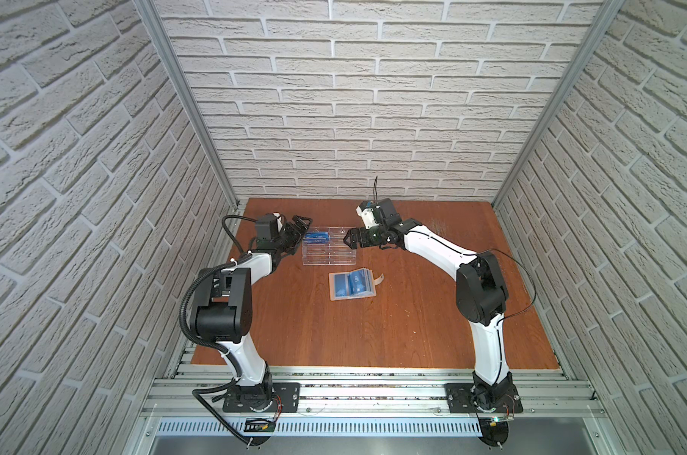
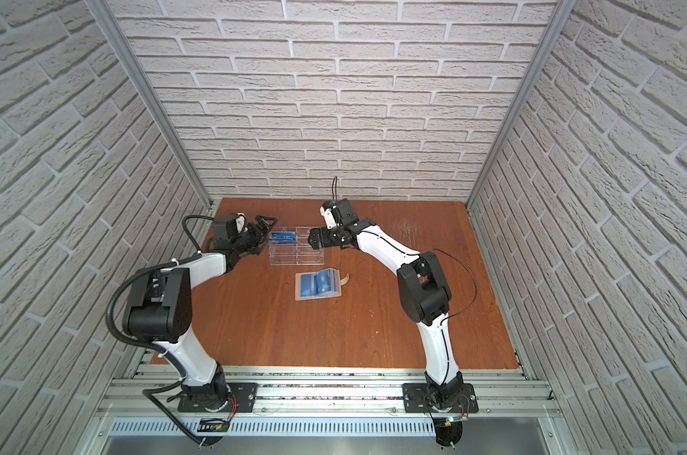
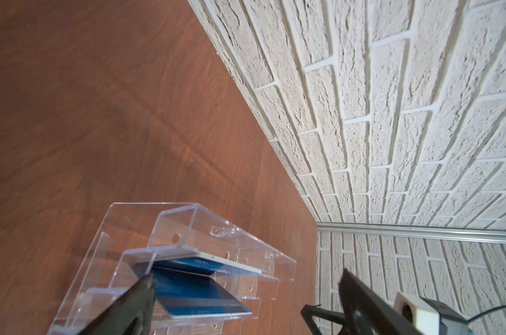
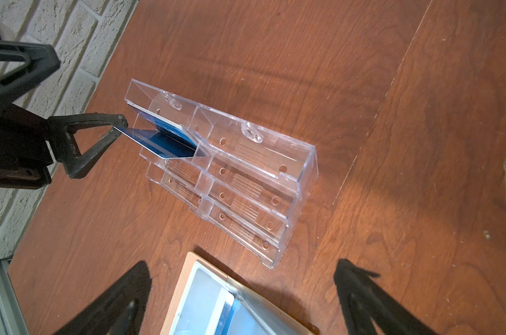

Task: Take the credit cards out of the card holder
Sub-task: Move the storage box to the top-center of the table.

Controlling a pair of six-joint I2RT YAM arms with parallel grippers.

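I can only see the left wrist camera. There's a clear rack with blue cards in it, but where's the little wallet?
Observer: The card holder lies open on the table, nearer the robot's bases than the clear rack.
Operator: Are there cards in it?
Observer: Yes, blue credit cards show in its sleeves.
Operator: Is the other gripper holding something?
Observer: No, the right gripper is open and empty, beside the rack's right end.
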